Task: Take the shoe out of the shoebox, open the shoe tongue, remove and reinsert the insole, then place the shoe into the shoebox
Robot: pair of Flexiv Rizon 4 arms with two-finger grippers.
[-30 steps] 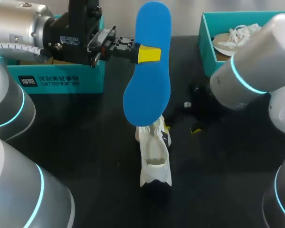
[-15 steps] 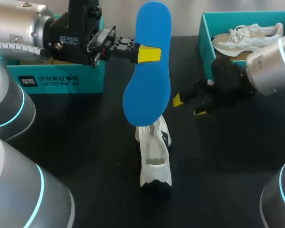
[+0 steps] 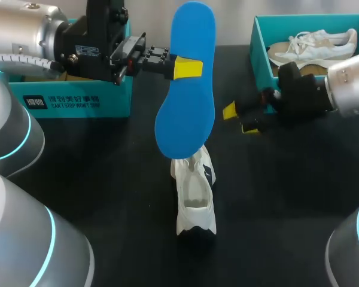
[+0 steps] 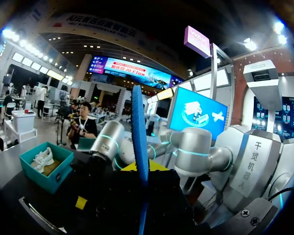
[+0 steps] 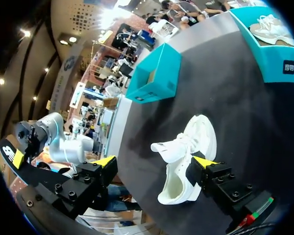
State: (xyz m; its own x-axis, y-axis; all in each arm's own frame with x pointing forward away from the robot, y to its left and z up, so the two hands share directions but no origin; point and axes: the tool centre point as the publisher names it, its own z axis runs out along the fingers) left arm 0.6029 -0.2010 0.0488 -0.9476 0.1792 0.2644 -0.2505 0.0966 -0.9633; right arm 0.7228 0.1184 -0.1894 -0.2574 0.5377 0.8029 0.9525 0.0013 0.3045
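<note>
The blue insole (image 3: 188,78) hangs upright above the table with my left gripper (image 3: 187,67) shut on its middle; in the left wrist view the insole (image 4: 139,142) shows edge-on between that gripper's fingers. Below it a white shoe (image 3: 194,197) stands on the black table, its opening facing up. My right gripper (image 3: 239,118) is open to the shoe's right and farther back, holding nothing. In the right wrist view the shoe (image 5: 186,156) lies ahead of the open right gripper (image 5: 155,161), well clear of its fingertips (image 5: 206,161).
A teal shoebox (image 3: 257,42) at the back right holds a second pale shoe (image 3: 314,45). Another teal box (image 3: 78,98) stands at the back left under my left arm. Both boxes, one (image 5: 154,73) and the other (image 5: 279,44), lie beyond the shoe.
My right arm has drawn back to the right, uncovering the back-right shoebox, and its open gripper has moved slightly farther back. The left arm and insole have not moved.
</note>
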